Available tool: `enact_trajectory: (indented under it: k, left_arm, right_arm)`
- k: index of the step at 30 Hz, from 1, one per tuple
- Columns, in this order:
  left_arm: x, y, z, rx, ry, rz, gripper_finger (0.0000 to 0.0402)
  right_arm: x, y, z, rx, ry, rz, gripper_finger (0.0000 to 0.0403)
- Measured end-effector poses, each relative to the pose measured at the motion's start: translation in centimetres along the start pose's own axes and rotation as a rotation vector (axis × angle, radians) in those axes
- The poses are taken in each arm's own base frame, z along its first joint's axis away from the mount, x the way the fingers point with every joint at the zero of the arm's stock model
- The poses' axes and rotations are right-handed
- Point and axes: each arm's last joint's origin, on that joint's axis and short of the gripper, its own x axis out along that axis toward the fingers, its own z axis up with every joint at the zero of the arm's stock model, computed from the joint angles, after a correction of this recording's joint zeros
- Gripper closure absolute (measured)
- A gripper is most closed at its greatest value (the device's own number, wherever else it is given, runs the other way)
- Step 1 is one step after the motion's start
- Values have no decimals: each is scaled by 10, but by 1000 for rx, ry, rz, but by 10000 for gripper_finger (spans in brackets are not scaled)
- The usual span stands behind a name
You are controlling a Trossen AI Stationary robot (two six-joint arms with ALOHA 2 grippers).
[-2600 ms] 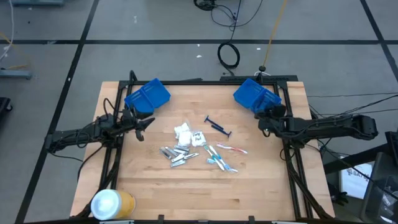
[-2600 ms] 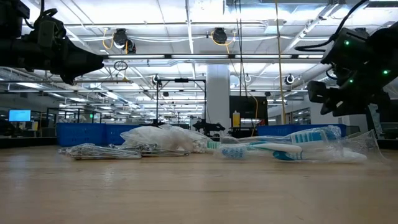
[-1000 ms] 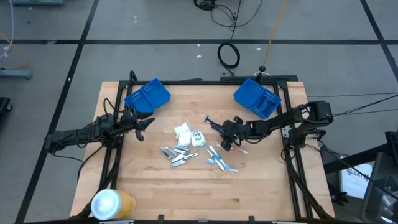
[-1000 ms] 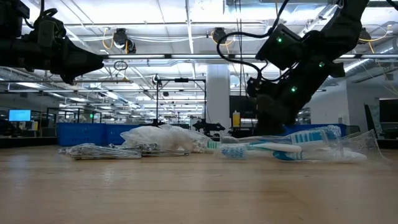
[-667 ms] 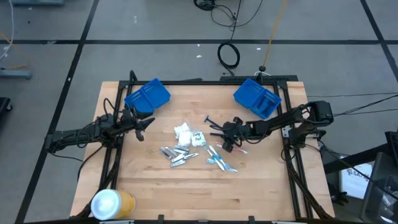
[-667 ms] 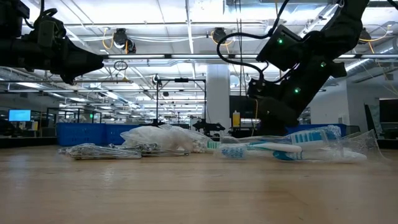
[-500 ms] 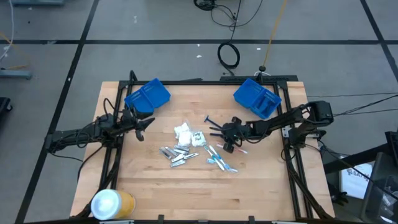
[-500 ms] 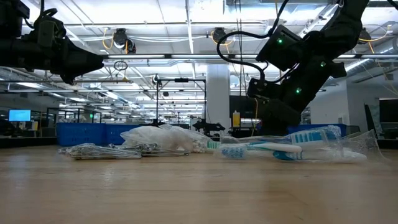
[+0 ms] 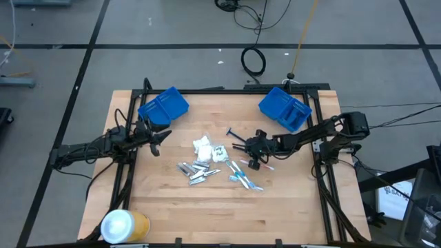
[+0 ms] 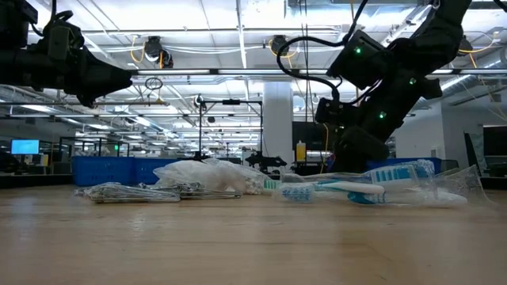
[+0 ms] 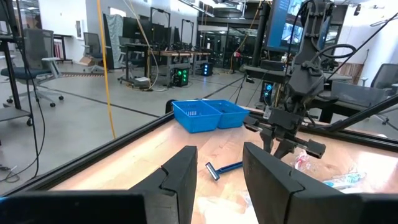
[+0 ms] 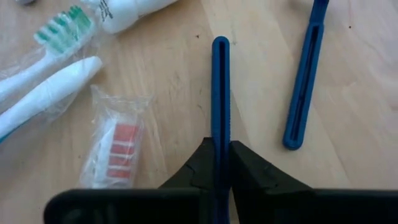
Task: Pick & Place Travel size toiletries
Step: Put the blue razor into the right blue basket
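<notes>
1. Right gripper (image 12: 219, 163), centre of the high view, has its fingers pinched on a dark blue plastic razor (image 12: 220, 93) lying on the wooden table (image 9: 289, 207).
2. Left gripper (image 11: 219, 171) hovers at left-centre, fingers parted, holding nothing.

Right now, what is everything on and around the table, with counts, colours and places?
Bins: two, blue, at the table's back corners; the other is on the right.
Razors: two, dark blue, centre-right, side by side; the second lies free.
Toothbrushes: several, white with teal or red, wrapped, centre.
Nail clippers: several, silver, centre-left.
Packets: a few, white, centre.
Tub: one, yellow and white, front left corner.
Left gripper: waiting at the left edge, fingers apart.
Right gripper: fingers shut on one razor.
</notes>
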Motion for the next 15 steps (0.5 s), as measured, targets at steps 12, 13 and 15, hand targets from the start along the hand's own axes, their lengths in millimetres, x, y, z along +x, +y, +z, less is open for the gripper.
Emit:
enact_trajectory:
  k: [12,13,15]
  left_arm:
    - [0,0,0,0,0,-1,275]
    - [0,0,0,0,0,-1,275]
    - [0,0,0,0,0,-1,275]
  right_arm:
    - [-68,-9,34,106,-299,-211,383]
    - [-74,-11,34,134,-310,-260,383]
    - [-86,-18,31,207,-319,-391,383]
